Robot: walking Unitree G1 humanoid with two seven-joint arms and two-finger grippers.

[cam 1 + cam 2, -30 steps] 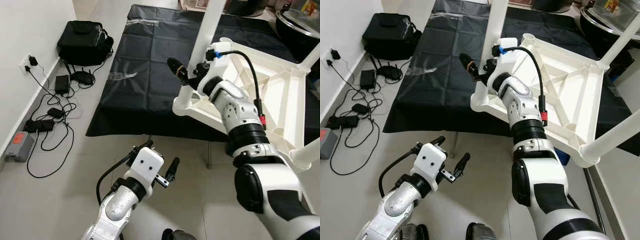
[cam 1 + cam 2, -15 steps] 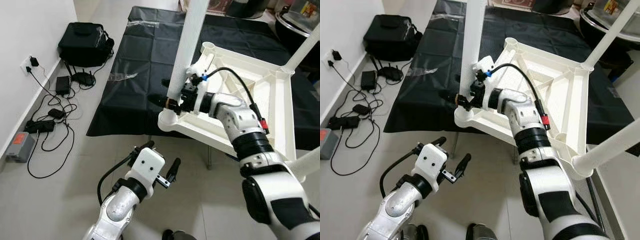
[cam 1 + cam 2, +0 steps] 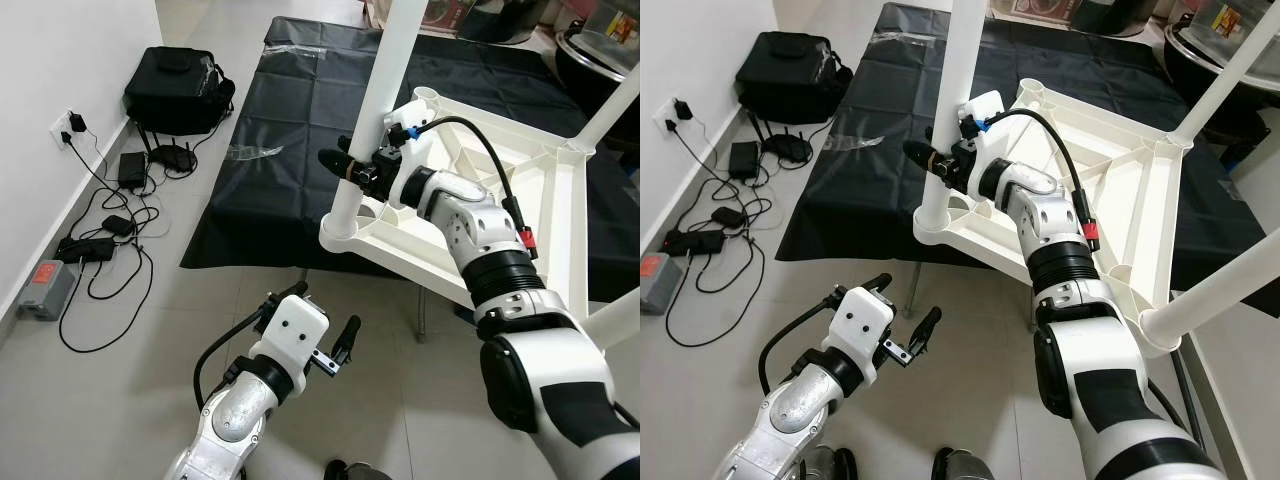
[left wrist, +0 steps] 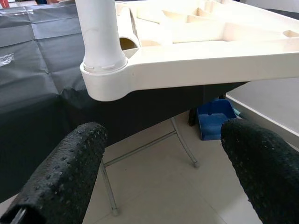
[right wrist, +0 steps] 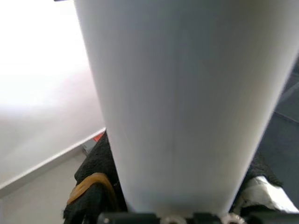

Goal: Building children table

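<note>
A white plastic children's table (image 3: 520, 230) lies upside down on the black cloth, its legs pointing up. My right gripper (image 3: 350, 168) is shut around the near-corner leg (image 3: 385, 90), a little above its socket (image 3: 345, 230); one black finger (image 3: 333, 160) sticks out to the left of the leg. In the right wrist view the leg (image 5: 182, 93) sits between the fingers (image 5: 93, 186). My left gripper (image 3: 318, 318) is held level at about the height of the stand's top, open and holding nothing. In the left wrist view its fingers (image 4: 60, 177) frame the table's corner (image 4: 107, 79) from below.
The black cloth (image 3: 290, 120) covers a low stand with thin metal legs (image 3: 420, 320). A black bag (image 3: 180, 90), chargers and cables (image 3: 100, 230) lie along the left wall. A blue bin (image 4: 217, 119) stands under the stand. A dark pot (image 3: 600, 50) is at the far right.
The table's near corner has swung left compared with a second ago. My right gripper has closed around the leg and moved a little to the left. The left arm has not moved.
</note>
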